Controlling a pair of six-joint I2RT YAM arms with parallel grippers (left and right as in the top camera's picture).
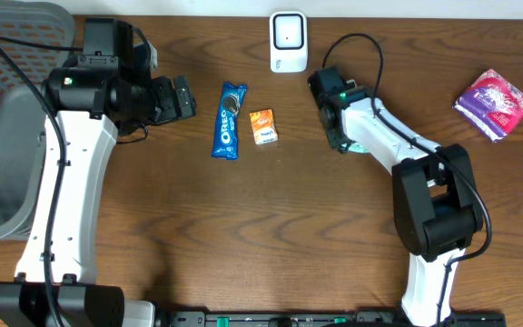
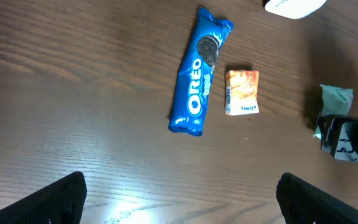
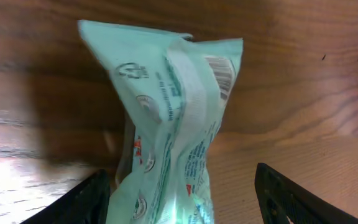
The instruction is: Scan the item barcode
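A mint-green packet (image 3: pixel 173 112) lies on the wooden table between the fingers of my right gripper (image 3: pixel 180 180). It leans against the left finger, while the right finger (image 3: pixel 291 193) stands well clear, so the gripper is open. A barcode (image 3: pixel 221 73) shows on the packet's far right corner. From overhead the packet (image 1: pixel 353 146) peeks out under the right gripper (image 1: pixel 343 136), just below the white scanner (image 1: pixel 288 41). My left gripper (image 1: pixel 182 98) hovers open and empty left of the snacks, its fingers wide apart around (image 2: pixel 180 186).
A blue Oreo pack (image 1: pixel 229 120) and a small orange packet (image 1: pixel 262 126) lie between the two arms. A purple packet (image 1: pixel 493 103) sits at the far right. A grey basket (image 1: pixel 7 109) stands at the left edge.
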